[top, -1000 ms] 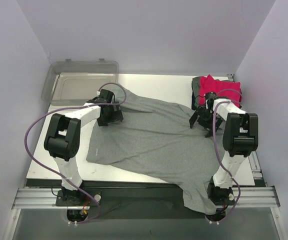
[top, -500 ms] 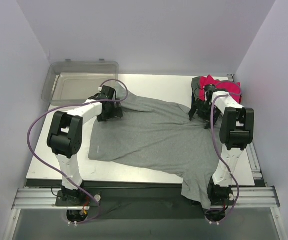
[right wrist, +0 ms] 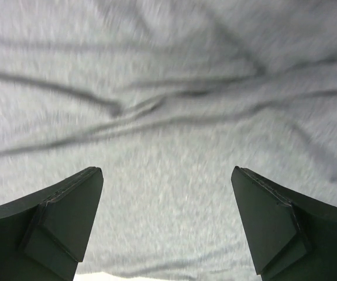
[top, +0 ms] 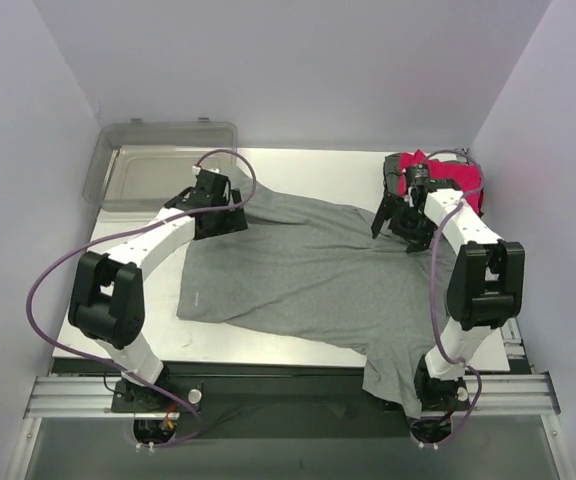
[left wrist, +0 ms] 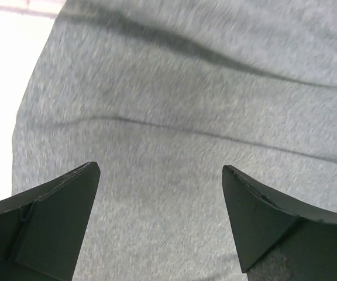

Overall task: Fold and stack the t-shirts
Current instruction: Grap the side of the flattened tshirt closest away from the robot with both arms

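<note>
Soft, limp grey shirt [top: 308, 280] should pinch best at its far corners; left end effector [left wrist: 160, 172] and right end effector [right wrist: 165, 175] hover spread, empty.

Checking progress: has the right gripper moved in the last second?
Yes: the right gripper moved up the overhead view, closer to the pink shirt.

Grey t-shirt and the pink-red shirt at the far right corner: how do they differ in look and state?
The grey t-shirt lies opened out and wrinkled; the pink-red shirt is a compact bundle. The grey t-shirt covers the middle of the table and hangs over the near edge; the pink-red shirt keeps to its corner. Dull heather grey against bright pink-red. Both are soft cloth, neither held.
</note>
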